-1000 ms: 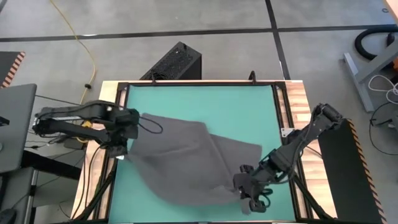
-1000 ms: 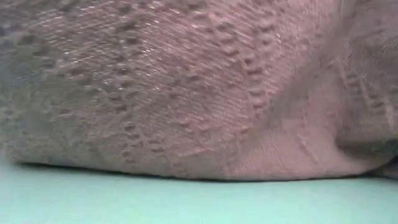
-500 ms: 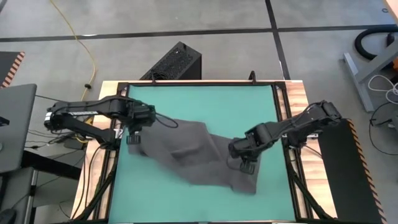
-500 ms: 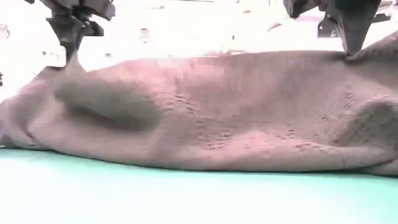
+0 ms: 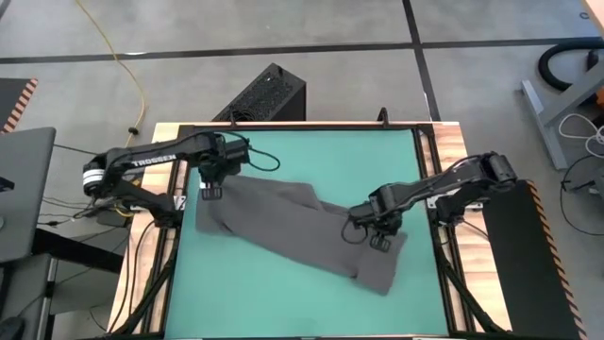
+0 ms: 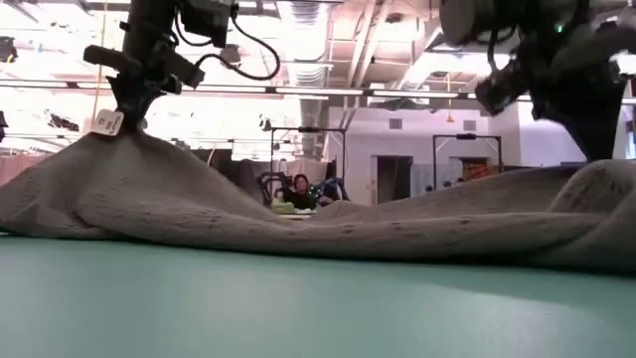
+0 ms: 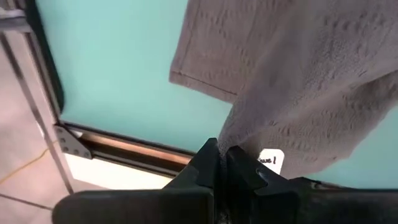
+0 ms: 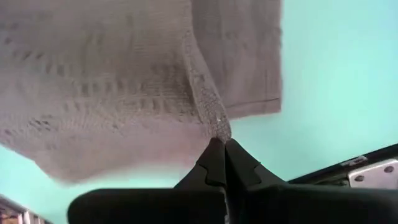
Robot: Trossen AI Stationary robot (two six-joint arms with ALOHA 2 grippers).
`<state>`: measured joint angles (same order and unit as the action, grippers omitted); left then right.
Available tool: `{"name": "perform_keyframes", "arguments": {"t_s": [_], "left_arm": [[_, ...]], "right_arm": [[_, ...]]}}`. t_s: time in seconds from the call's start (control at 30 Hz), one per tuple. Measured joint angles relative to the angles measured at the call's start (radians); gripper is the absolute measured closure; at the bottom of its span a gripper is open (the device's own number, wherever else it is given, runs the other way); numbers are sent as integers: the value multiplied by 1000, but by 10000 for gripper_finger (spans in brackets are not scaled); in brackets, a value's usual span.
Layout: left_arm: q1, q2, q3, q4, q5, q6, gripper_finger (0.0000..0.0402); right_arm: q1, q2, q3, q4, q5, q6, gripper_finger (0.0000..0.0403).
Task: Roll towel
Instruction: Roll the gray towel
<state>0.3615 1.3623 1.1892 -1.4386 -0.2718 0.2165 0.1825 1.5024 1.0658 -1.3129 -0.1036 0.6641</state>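
One towel point(image 5: 302, 231), two arms.

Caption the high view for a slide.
Both grippers, left and right, shut on opposite ends of the grey towel, stretching it across the green mat.

Your table point(image 5: 458, 151), wood-edged, carries a green mat point(image 5: 311, 156); the grey towel point(image 5: 293, 222) lies rumpled, apparently doubled, across it.
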Motion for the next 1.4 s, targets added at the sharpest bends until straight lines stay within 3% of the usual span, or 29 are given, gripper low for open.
{"name": "perform_keyframes", "arguments": {"t_s": [0.2, 0.4, 0.53, 0.7, 0.83, 1.17, 1.33, 1.4], "left_arm": [[32, 43, 0, 1, -28, 49, 401], [60, 66, 0, -9, -178, 74, 401], [70, 41, 1, -38, -224, 124, 401], [80, -10, 71, -47, -281, 157, 402], [79, -44, 185, -46, -264, 187, 402], [79, -48, 440, -46, -272, 246, 401], [93, -48, 529, 25, -357, 377, 402], [124, -48, 555, 91, -368, 441, 401]], "right_arm": [[-66, 0, -56, -9, 15, -19, 394], [-123, 0, -69, -12, 53, -22, 394], [-135, 0, -69, -16, 54, -52, 394], [-135, -5, -66, -13, 55, -68, 394], [-134, -21, -31, -23, 85, -95, 394], [-133, -115, 174, -138, 413, -177, 394], [-139, -136, 376, -259, 617, -306, 394], [-149, -142, 466, -249, 712, -436, 394]]}}
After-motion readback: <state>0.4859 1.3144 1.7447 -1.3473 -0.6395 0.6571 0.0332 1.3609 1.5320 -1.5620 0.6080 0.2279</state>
